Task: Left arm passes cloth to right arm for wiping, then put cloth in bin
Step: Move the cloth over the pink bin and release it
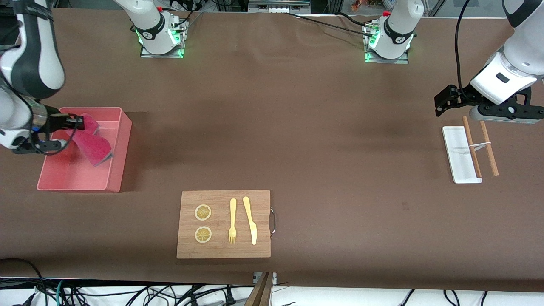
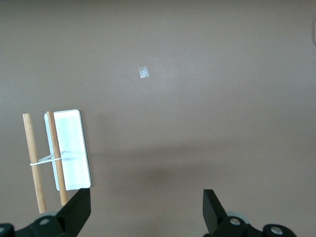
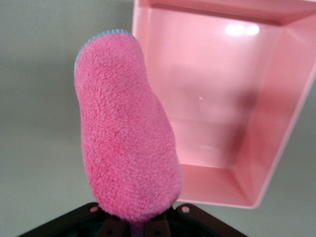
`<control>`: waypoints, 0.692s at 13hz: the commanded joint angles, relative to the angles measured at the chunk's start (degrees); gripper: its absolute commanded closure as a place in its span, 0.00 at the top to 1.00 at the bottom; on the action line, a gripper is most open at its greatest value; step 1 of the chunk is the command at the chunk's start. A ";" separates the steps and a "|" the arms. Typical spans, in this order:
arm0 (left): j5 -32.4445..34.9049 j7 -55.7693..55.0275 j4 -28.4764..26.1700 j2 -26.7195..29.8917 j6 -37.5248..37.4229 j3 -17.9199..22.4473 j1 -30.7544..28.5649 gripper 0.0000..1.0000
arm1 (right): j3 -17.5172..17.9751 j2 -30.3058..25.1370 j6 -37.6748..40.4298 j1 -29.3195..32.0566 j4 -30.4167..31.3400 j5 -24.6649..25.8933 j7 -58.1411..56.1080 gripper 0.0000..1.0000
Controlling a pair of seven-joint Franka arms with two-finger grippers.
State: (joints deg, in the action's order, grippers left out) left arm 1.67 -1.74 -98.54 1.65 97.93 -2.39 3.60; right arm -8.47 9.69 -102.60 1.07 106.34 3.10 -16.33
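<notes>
Over the smooth, slope-walled plastic bin (image 1: 117, 163) at the right arm's end of the brown tabletop (image 1: 297, 127), I see my right tool (image 1: 80, 123) pinching the fluffy pink cloth (image 1: 94, 144), which droops inside. My left tool (image 2: 146, 207) waits spread wide, holding nothing.

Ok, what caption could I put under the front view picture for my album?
Right gripper holds the pink cloth over the bin; left gripper waits, open, above the white tray.
</notes>
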 commanded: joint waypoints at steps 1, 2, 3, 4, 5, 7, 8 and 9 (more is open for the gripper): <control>-0.88 0.86 0.19 0.64 -0.89 0.37 0.44 1.00 | 0.74 0.33 0.91 1.39 -0.08 1.38 -1.25 0.00; -0.88 0.77 0.19 0.64 -0.98 0.37 0.44 1.00 | 0.74 0.16 1.00 1.47 -0.25 1.30 -1.16 0.16; -0.88 0.77 0.19 0.55 -0.90 0.37 0.44 1.00 | 0.82 0.07 1.00 1.39 -0.34 1.30 -1.25 0.70; -0.79 0.77 0.19 0.55 -0.89 0.37 0.44 1.00 | 0.83 -0.19 0.91 1.47 -0.34 0.95 -0.38 1.00; -0.88 0.77 0.19 0.55 -0.89 0.37 0.44 1.00 | 0.83 -0.89 0.74 1.74 -0.52 0.25 -1.07 1.00; -0.79 0.86 0.19 0.55 -0.89 0.37 0.44 1.00 | 1.70 -4.14 2.57 1.65 -0.69 0.15 -0.37 1.00; -0.88 0.77 0.19 0.55 -0.89 0.37 0.44 1.00 | 3.10 -5.11 3.89 1.65 -1.91 0.15 0.07 1.00; -0.79 0.77 0.19 0.55 -0.89 0.37 0.44 1.00 | 4.59 -5.64 5.38 1.65 -3.40 0.15 1.72 1.00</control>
State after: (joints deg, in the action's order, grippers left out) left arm 1.67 -1.74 -98.54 1.65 97.87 -2.39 3.66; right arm -6.88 6.67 -100.32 1.93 104.59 3.45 -16.35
